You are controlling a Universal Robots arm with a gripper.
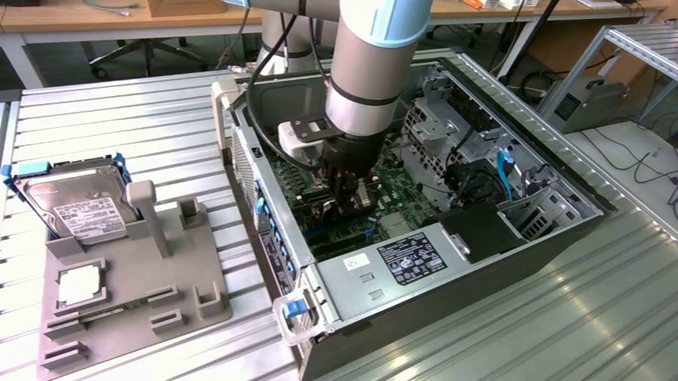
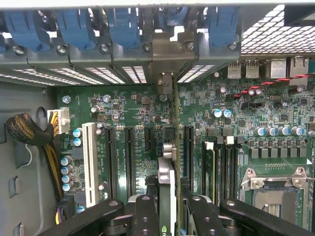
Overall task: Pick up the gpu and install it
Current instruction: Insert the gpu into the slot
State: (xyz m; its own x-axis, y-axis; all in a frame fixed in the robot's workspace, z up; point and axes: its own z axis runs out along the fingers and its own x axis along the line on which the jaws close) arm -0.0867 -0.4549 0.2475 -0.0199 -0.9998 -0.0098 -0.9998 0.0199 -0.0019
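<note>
While the gripper [image 2: 167,216] clamps the gpu [image 2: 167,182] edge-on between its fingers, the card stands upright over the motherboard [image 2: 133,108] inside the open computer case [image 1: 572,182], its bracket end toward the blue slot latches [image 2: 123,24]. Beyond, a hard drive [image 1: 79,206] sits in its grey holder [image 1: 159,294].

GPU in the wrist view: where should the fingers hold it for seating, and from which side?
Grip the gpu by its upper long edge, fingers on its two flat faces, coming down from the case's open side. It stands on edge over the motherboard, bracket toward the rear slots, so only those faces offer broad contact. The gripper holds it that way.
</note>
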